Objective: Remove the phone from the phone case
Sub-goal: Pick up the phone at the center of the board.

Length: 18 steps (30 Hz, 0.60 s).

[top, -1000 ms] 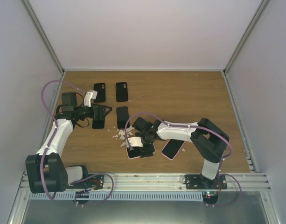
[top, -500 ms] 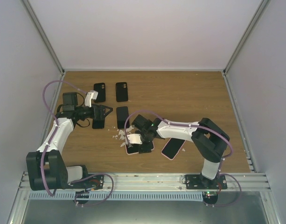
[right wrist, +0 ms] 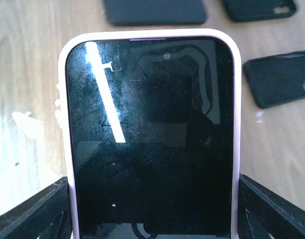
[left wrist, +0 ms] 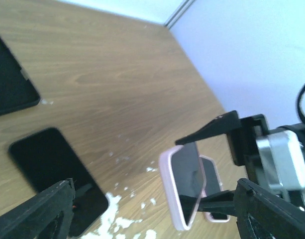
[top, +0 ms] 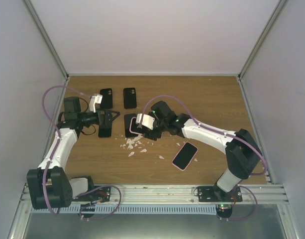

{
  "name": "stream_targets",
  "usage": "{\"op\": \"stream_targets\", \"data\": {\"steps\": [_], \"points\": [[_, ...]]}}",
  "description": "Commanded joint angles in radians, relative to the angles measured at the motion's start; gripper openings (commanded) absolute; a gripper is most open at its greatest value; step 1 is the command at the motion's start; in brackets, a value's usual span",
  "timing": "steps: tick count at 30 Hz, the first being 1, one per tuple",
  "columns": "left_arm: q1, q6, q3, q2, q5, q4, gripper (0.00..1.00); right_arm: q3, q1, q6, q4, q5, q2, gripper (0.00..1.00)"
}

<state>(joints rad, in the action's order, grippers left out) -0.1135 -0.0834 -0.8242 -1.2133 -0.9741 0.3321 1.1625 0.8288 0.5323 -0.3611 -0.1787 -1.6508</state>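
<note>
A: What has the right gripper (top: pixel 141 127) got?
B: It clamps the dark-screened phone in its pale pink soft case (right wrist: pixel 152 129) by the long edges, raised over mid-worktop. The left gripper (top: pixel 114 118) gapes empty nearby, not touching.
A: The risk?
B: Probably a tug on the case twisting the phone loose onto the wooden worktop (top: pixel 202 99)

Right tool (top: pixel 141 125) lifted pink-cased phone (left wrist: pixel 184 181) off table (top: pixel 207 109), carried it toward left tool (top: pixel 114 118).
</note>
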Motion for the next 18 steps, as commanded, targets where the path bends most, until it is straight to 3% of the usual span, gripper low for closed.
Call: {"op": "stream_targets", "data": {"steps": [1, 9, 18], "points": [[0.007, -0.090, -0.017, 0.058, -0.081, -0.132, 0.85, 0.056, -0.043, -0.091, 0.123, 0.011, 0.073, 0.70], [0.150, -0.191, -0.129, -0.048, -0.007, -0.189, 0.75, 0.117, -0.097, -0.140, 0.136, 0.027, 0.132, 0.70], [0.289, -0.254, -0.267, -0.184, 0.007, -0.239, 0.71, 0.123, -0.122, -0.177, 0.146, 0.065, 0.187, 0.69]]}}
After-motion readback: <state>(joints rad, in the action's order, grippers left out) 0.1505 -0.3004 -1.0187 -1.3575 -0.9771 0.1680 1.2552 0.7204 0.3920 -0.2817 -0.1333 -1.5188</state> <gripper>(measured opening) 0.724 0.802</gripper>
